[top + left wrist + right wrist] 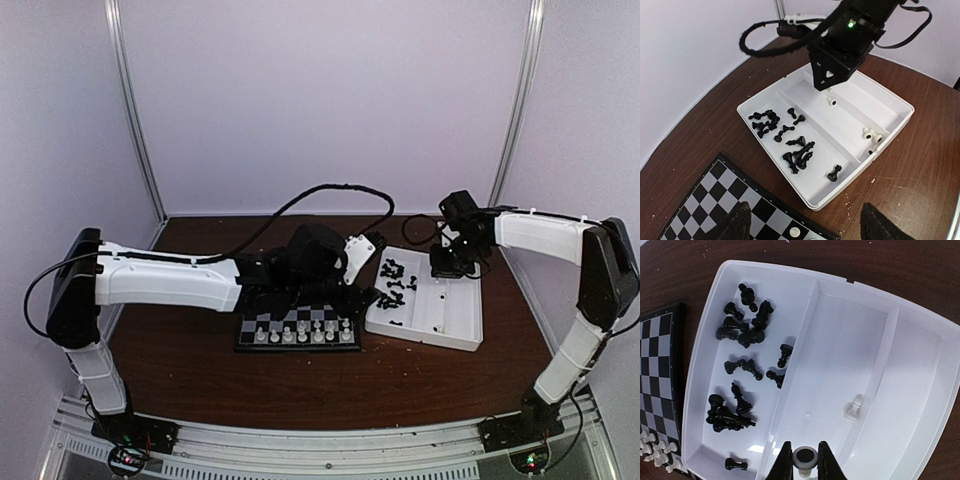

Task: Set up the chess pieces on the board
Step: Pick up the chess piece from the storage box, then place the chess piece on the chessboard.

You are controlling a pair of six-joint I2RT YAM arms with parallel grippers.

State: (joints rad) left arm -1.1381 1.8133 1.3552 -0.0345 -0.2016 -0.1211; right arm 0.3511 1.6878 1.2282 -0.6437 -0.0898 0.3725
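Note:
The board [250, 328] lies in front of the left arm, with white chess pieces [305, 334] standing in rows on its near half. Several black pieces [735, 330] lie loose in the left compartment of the white tray [455, 325]. My right gripper [805, 462] is over the tray's middle compartment, shut on a white piece [805, 457] whose round base faces the camera. A white pawn [855, 407] lies beside it. My left gripper [807, 227] is open and empty, above the board's right side [705, 200] and the tray's left edge.
Three more white pieces [872, 135] lie at the near end of the tray's middle compartment. A black cable [330, 190] loops over the table behind the left arm. Bare brown table [300, 385] lies in front of the board. White walls close in the back and sides.

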